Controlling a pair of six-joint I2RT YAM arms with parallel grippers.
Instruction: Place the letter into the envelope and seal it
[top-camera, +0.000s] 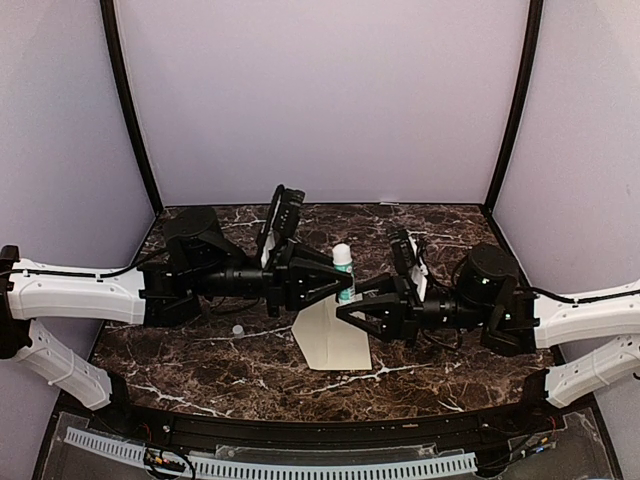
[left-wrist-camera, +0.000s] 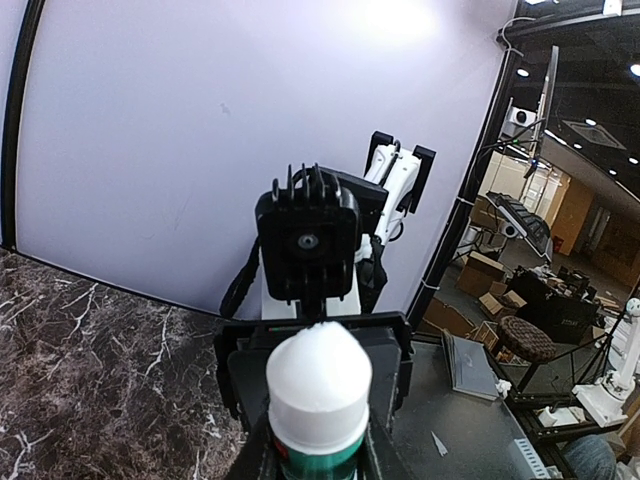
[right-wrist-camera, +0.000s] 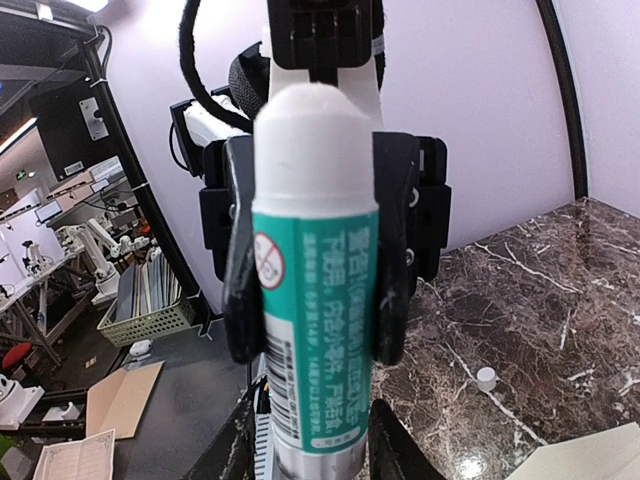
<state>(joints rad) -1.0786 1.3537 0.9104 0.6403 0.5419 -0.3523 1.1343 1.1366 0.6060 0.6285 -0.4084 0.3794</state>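
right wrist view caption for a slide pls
Left gripper clamps a green-labelled glue stick over the marble table.

Left fingers (top-camera: 322, 285) grip an upright glue stick (top-camera: 343, 262) near the envelope (top-camera: 332, 342)

glue stick (right-wrist-camera: 315, 300) teal, white top; envelope (top-camera: 330, 340) cream; table (top-camera: 200, 350) brown marble, white-veined.

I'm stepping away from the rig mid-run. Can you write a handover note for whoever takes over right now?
Left tool: shut on the glue stick, upright over the envelope.
Right tool: fingers flank the stick's lower end; grip unclear.
Envelope: flat on the table below both tools. Letter: not visible separately, possibly inside.
Small white cap lies on the table by the left arm.
Done: perhaps insertion. Left: glue the flap, seal.
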